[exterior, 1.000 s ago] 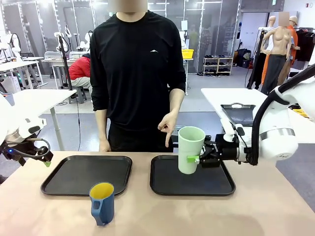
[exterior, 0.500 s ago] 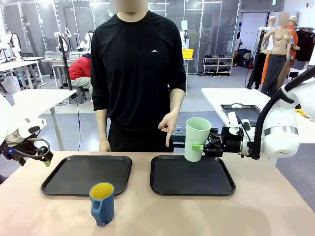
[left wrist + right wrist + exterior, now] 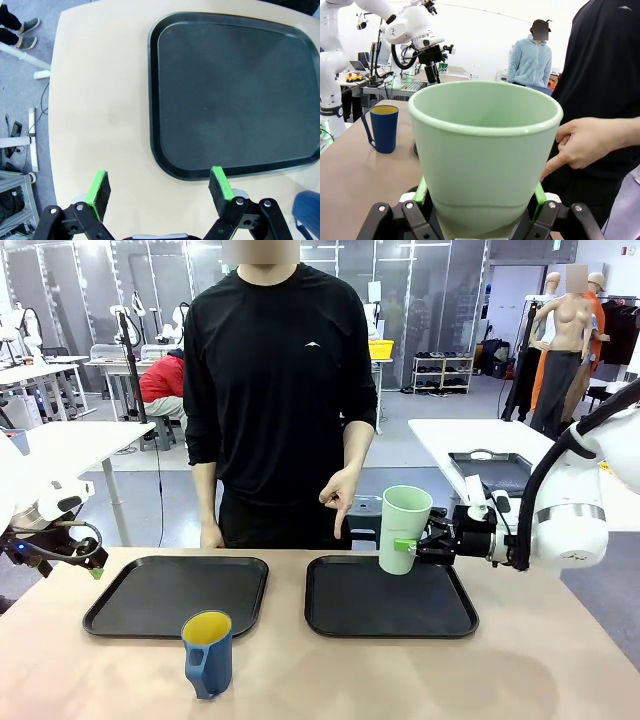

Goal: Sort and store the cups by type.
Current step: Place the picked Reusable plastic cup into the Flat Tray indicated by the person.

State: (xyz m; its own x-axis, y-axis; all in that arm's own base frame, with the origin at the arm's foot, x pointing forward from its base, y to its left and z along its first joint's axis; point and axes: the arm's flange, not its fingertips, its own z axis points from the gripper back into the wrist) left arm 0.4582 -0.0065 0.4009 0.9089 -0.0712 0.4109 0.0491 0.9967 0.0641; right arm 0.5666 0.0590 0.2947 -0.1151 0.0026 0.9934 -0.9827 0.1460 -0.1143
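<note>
Front view, mint-green tumbler (image 3: 405, 515): upright with a slight tilt, mouth up, over the far right part of the right tray (image 3: 345, 612). Whether its base touches the tray cannot be told.
Right wrist view, mint-green tumbler (image 3: 485, 155): seen close up with a plain wall and no handle. A green pad presses against each side of its lower body.
Right claw (image 3: 405, 545): reaches in level from the right and is clamped around the tumbler's lower half.
Pointing hand (image 3: 340, 495): belongs to the person at the far side. Its index finger aims down over the far rim of the right tray, just left of the tumbler and apart from it.
Other hand (image 3: 211, 535): hangs at the far edge of the tabletop, behind the left tray (image 3: 120, 612).
Dark-blue cup (image 3: 208, 653): stands upright on the bare tabletop in front of the left tray, near its front right corner. It has a yellow inside, and its handle is turned toward the camera.
Left claw (image 3: 92, 565): hangs at the left edge of the tabletop, beside the left tray.
Left wrist view, left claw (image 3: 160, 184): jaws spread wide with nothing between the green pads, above the rim of the left tray (image 3: 235, 95).
Trays: both are black, shallow and round-cornered, set side by side with a gap between them.
Tabletop (image 3: 330, 685): pale beige and matte.
Room: an open workshop with a grey floor, white worktables, glass partitions and a low shelf with shoes at the back. One person in a red top and another in a light-blue top are farther off.
</note>
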